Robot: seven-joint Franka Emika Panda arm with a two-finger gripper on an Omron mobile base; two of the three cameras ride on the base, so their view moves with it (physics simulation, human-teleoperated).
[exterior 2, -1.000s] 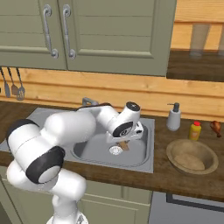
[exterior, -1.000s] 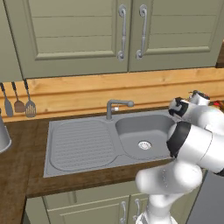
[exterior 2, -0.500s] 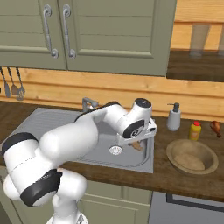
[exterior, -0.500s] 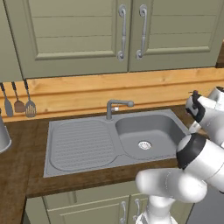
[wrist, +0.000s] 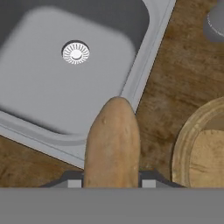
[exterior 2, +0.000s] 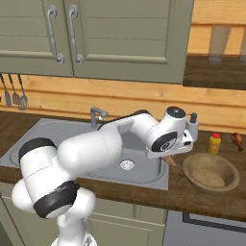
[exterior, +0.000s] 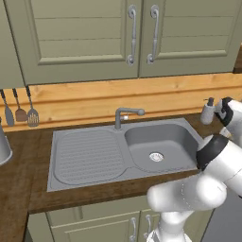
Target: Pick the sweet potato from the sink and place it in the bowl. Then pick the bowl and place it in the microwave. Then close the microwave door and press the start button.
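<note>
Gripper (exterior 2: 169, 160) is closed on the sweet potato (wrist: 113, 146) and holds it above the right edge of the sink (exterior 2: 144, 178). Bowl (exterior 2: 210, 171) stands on the counter (exterior 2: 202, 197) just right of it.

At the centre right of the frame the gripper (exterior 2: 169, 158) holds the sweet potato (exterior 2: 170, 161), whose tip pokes out below it, over the right rim of the sink (exterior 2: 29, 142). The bowl (exterior 2: 211, 172) sits just right, near a yellow bottle (exterior 2: 214, 143).
</note>
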